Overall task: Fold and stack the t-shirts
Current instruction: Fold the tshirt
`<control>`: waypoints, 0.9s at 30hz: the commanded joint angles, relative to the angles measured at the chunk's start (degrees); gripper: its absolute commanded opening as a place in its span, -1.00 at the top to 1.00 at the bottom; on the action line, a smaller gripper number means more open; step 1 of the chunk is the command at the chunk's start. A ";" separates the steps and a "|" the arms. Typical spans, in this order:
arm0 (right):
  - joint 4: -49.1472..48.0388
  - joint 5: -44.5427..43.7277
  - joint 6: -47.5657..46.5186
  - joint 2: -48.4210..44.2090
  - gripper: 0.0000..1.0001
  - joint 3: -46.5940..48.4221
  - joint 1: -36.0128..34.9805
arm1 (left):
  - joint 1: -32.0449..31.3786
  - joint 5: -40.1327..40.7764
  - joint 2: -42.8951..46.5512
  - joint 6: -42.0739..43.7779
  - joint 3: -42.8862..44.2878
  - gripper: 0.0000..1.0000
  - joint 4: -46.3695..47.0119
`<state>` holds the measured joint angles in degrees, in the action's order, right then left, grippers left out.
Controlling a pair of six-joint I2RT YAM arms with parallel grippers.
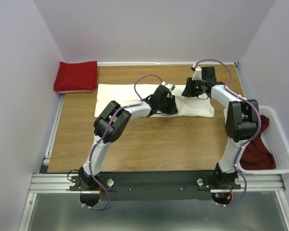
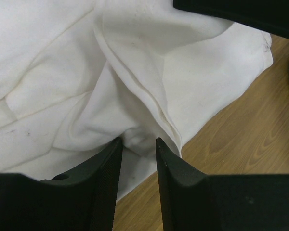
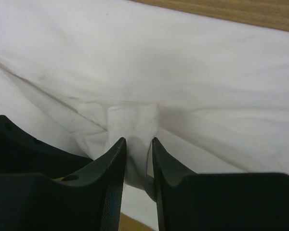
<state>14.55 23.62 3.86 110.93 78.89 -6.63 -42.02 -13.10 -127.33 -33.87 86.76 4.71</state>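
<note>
The cream-white t-shirt lay spread across the far middle of the table. The left gripper pinched a bunched fold by its edge. The right gripper clamped another tuck, seemingly a hem, though the close view was blurry.

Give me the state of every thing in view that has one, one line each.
cream-white t-shirt: spread as a long strip on the table, partly folded.
bright red t-shirt: folded, at the far left corner.
dark red t-shirt: crumpled, not folded.
white lattice basket: upright, holding the dark red t-shirt.
left claw: shut on a cream-white t-shirt fold.
right claw: shut on another fold of it.
</note>
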 commanded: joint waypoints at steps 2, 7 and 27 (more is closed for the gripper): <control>-3.55 -4.80 0.71 -4.40 0.31 -4.43 0.04 | -0.17 0.53 0.59 0.73 -1.15 0.15 -0.67; -8.39 -13.49 2.29 -7.13 0.86 -9.45 -0.05 | -0.17 0.89 1.20 0.73 -1.51 0.15 -0.67; -31.40 -25.20 2.38 -18.39 0.76 -27.55 0.13 | -0.08 1.68 0.68 0.82 -1.95 0.14 -1.81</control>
<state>-10.57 3.53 6.39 93.36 55.02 -6.63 -42.02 -13.06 -127.09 -33.85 86.00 5.48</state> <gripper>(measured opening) 0.100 0.425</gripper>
